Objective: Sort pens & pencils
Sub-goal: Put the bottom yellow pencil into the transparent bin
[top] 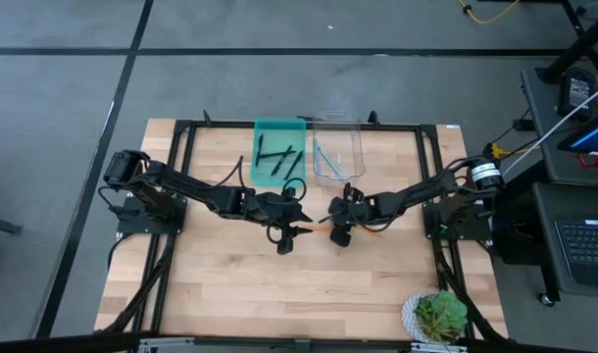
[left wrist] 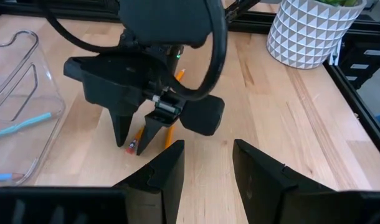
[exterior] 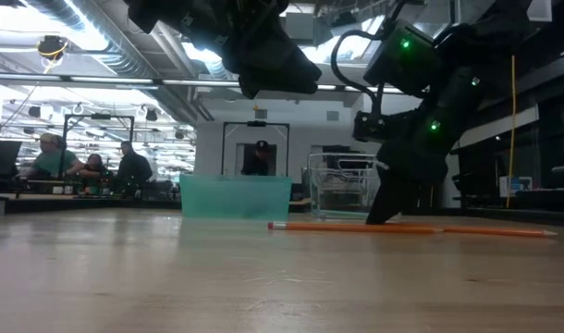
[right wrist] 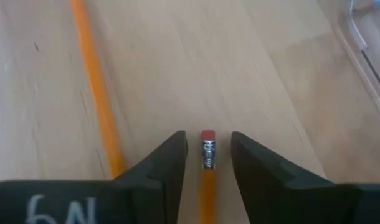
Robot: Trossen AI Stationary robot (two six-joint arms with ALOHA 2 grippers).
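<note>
The right gripper is reaching down mid-bench, its fingers spread either side of an orange pencil without pinching it; a second orange pencil is lying just beside. The left gripper is hovering nearby, spread and holding nothing. Black pens are lying in the green tray, light-blue pencils in the clear bin, both at the far edge.

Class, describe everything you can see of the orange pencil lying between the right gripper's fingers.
The orange pencil is a slim stick with a silver metal band and a red eraser at its end. It lies flat on the wooden table, between the fingers of the right gripper, with narrow gaps either side. A second orange pencil lies apart beside it.
</note>
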